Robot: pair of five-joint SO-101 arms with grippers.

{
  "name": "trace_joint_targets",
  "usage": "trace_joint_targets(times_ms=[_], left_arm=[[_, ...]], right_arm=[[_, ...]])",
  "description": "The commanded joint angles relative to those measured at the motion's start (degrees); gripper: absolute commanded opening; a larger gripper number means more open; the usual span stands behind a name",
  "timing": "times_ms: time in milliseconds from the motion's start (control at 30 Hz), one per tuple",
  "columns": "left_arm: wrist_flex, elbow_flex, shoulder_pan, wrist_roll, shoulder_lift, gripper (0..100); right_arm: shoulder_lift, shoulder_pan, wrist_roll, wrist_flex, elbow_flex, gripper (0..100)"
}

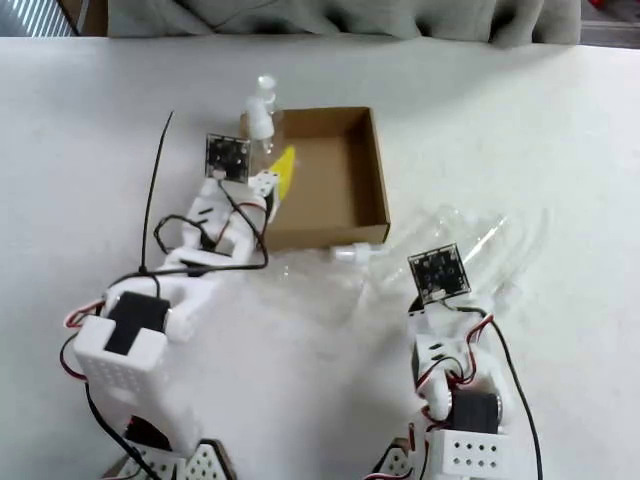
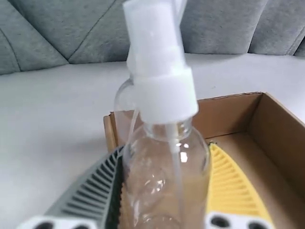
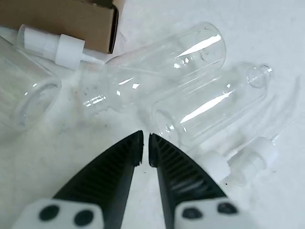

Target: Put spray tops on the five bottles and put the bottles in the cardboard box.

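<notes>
My left gripper is shut on a clear bottle with a white spray top, held upright between the grey and yellow fingers. In the high view this bottle stands at the left wall of the cardboard box. My right gripper is shut with nothing in it, low over the table. Just beyond its tips lie a clear bottle with a bare neck and another bottle with a spray top at its neck. Loose white spray tops lie beside the black fingers.
A third lying bottle shows its closed round end near the box corner. In the high view the lying bottles lie in front of the box and to its right. A grey sofa lies beyond the table's far edge.
</notes>
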Motion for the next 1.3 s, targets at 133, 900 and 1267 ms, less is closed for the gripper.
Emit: trace_joint_targets(times_ms=[133, 900, 1267], left_arm=[[1.2, 0.8, 0.0, -0.1, -1.3, 35], [1.3, 13.2, 0.0, -0.4, -17.8, 33], [25.6, 22.0, 3.4, -5.9, -39.4, 33]], right_arm=[[0.3, 0.7, 0.7, 0.4, 0.5, 2.1], [0.3, 0.4, 0.8, 1.3, 0.5, 2.1], [0.3, 0.6, 2.5, 1.2, 0.5, 2.1]])
